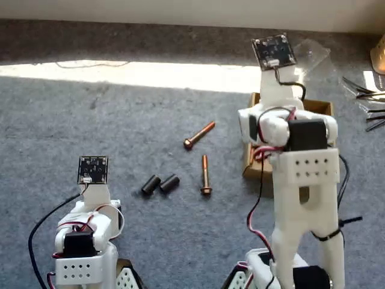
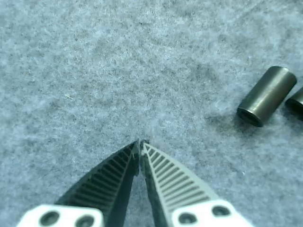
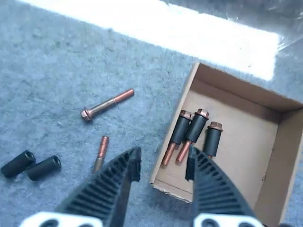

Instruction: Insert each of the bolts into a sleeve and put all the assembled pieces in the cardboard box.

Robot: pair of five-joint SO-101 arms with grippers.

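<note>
Grey carpet (image 1: 108, 114) is strewn mid-frame with two bolts (image 1: 199, 135) (image 1: 206, 174) and two sleeves (image 1: 151, 184) (image 1: 169, 182); left gripper (image 2: 141, 143) is pressed together, right gripper (image 3: 163, 158) spread.

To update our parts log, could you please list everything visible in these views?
loose bolts: 2, copper, on the mat between the sleeves and the box
empty sleeves: 2, black, side by side on the mat
assembled pieces: 3, black sleeves on copper bolts, lying in the box
cardboard box: 1, brown, open, on the mat
mat: 1, grey, under everything
left tool: 1, dark grey, shut, over bare mat near the sleeves
right tool: 1, dark grey, open, above the box's edge
</note>
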